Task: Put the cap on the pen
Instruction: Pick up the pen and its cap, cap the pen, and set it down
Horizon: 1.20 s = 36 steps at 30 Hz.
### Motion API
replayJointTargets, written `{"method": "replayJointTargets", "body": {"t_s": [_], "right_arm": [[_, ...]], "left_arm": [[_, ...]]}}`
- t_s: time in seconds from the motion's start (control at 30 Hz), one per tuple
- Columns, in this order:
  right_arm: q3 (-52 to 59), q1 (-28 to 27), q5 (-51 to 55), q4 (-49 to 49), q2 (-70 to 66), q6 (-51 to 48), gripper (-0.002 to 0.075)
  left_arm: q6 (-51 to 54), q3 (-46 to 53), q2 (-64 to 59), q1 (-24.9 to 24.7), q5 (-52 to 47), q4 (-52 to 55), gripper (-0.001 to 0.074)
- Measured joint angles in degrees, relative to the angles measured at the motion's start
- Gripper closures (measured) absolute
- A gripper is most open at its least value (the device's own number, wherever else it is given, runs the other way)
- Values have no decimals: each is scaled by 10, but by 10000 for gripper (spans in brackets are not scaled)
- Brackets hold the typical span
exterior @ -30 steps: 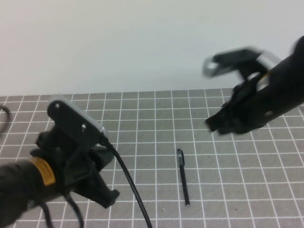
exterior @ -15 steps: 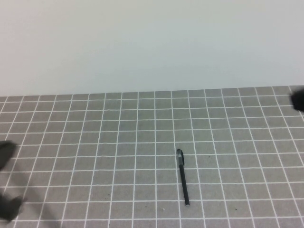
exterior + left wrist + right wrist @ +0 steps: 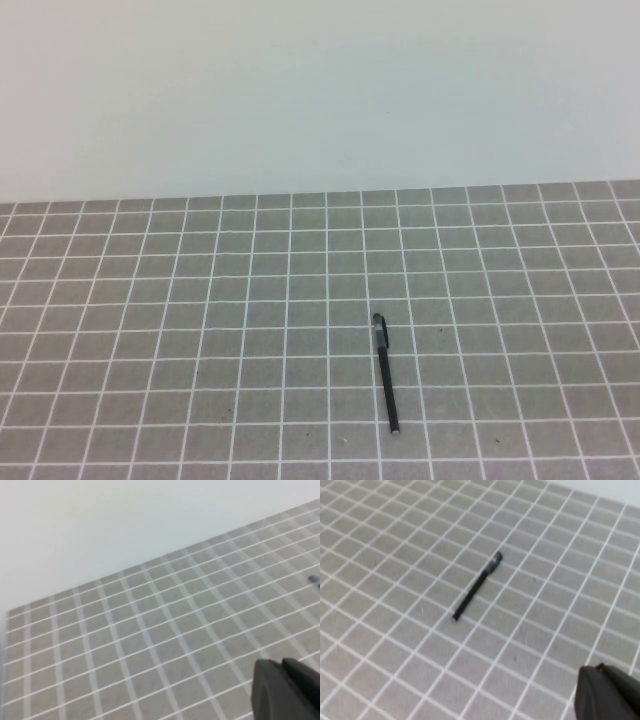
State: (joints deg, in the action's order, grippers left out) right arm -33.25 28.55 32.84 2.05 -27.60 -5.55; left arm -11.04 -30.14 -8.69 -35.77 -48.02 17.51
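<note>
Pen [image 3: 386, 375]: lies flat on the grey gridded desk [image 3: 150, 300], slightly right of centre in the high view, touched by nothing. Nearest, just a dark corner of left tool [image 3: 287, 690] and of right tool [image 3: 607, 692], both raised above the desk, well apart from the pen; cannot tell whether apart or together. Farther on, pen's pale end, then its thicker clipped end pointing away. Beyond, plain white wall [image 3: 320, 90].
</note>
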Motion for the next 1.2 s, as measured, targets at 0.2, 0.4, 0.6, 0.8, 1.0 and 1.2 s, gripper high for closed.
{"method": "replayJointTargets", "body": {"t_s": [0.2,0.4,0.6,0.8,1.0,1.2], "right_arm": [[68,0,11,-8,75,4,726],[98,0,-6,-30,124,29,726],[98,0,19,-34,129,29,726],[98,0,45,-34,129,27,726],[98,0,45,-34,129,27,726],[98,0,45,-34,130,27,727]], "left_arm": [[1,58,69,0,55,-30,734],[1,58,83,0,64,-30,734],[1,58,83,16,64,-31,735],[1,58,83,107,64,-31,736],[1,58,84,227,65,-31,736],[-15,58,93,324,67,-46,736]]}}
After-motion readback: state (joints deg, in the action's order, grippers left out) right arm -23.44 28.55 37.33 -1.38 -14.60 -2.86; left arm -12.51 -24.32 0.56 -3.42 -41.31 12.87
